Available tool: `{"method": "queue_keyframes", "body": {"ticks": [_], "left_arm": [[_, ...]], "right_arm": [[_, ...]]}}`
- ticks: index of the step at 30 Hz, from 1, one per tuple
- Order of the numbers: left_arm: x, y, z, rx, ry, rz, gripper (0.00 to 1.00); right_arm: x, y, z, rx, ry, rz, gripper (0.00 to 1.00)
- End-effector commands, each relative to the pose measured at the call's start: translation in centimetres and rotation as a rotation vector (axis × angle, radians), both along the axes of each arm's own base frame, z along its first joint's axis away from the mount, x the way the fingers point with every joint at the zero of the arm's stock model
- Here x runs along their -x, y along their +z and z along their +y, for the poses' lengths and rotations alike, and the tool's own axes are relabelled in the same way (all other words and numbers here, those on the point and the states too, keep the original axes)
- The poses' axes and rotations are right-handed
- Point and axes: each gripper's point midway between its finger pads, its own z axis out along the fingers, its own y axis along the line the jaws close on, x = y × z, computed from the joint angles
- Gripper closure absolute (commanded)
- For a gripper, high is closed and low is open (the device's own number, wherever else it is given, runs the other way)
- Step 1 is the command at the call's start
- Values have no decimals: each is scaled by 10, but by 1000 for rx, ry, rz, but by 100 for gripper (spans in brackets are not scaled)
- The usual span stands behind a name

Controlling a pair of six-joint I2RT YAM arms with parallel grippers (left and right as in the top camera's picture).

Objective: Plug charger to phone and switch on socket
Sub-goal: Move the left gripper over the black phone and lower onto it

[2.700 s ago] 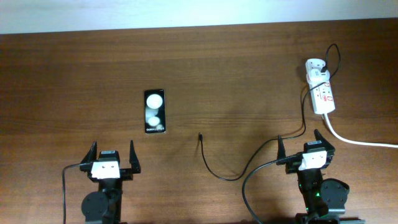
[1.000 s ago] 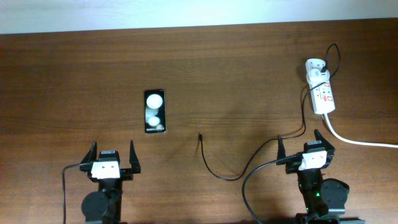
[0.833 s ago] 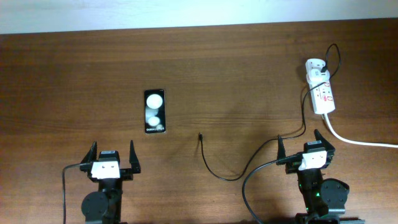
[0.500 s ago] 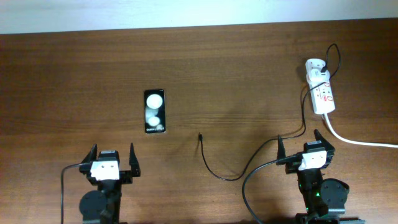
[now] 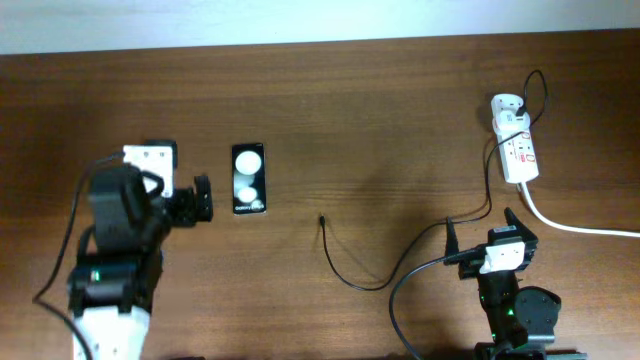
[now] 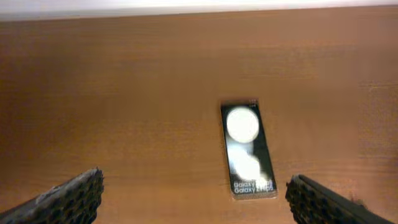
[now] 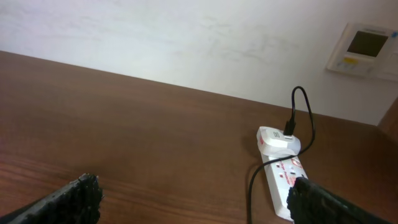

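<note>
well, left claw (image 6: 194,184) gapes wide near the frame-left edge of the phone (image 5: 249,179); right claw (image 7: 194,185) gapes wide, lower right.

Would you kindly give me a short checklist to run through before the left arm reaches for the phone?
1. Left claw open: ok, fingers wide apart.
2. Phone lying flat, nothing on it: ok.
3. Phone ahead of the left claw, within the span of its fingers: ok, slightly right of centre.
4. Charger plug tip loose on the table, apart from the phone: ok.
5. White adapter seated at the end of the socket: ok.
6. Socket switch position: cannot tell.
</note>
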Motion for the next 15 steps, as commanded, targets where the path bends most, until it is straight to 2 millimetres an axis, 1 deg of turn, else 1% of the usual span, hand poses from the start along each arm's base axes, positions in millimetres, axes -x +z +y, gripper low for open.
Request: {"method": "queue_keyframes", "body": {"ticks": [1,2,3,6,8,9,10,11,12,14,15], "left_arm": [[-29,4,-6,47,-26,86,1],[-35,1,-10,65,-44,110,1],[-40,-7,-11,68,-46,134,1],[-41,-31,-11,75,-44,218,1],[-43,-39,-14,90,-57,241,1],[-44,-39,-14,89,-57,240,28],[-43,-40,-14,91,-55,245,63],[-42,-41,-14,115,-31,250,42],[-42,-41,-14,120,-26,252,1],[-41,-39,-16,140,-10,258,1],[-42,-34,-21,139,-23,255,1]], "right_arm": [[0,-3,1,3,3,7,1],[0,-3,1,2,3,7,1],[0,-3,1,2,3,7,1],[0,-3,1,2,3,7,1],[0,-3,1,2,3,7,1],[0,-3,1,2,3,7,1],[0,-3,1,2,3,7,1],[0,-3,1,2,3,7,1],[0,-3,1,2,3,7,1],[0,-3,1,2,3,7,1],[0,-3,1,2,3,7,1]]}}
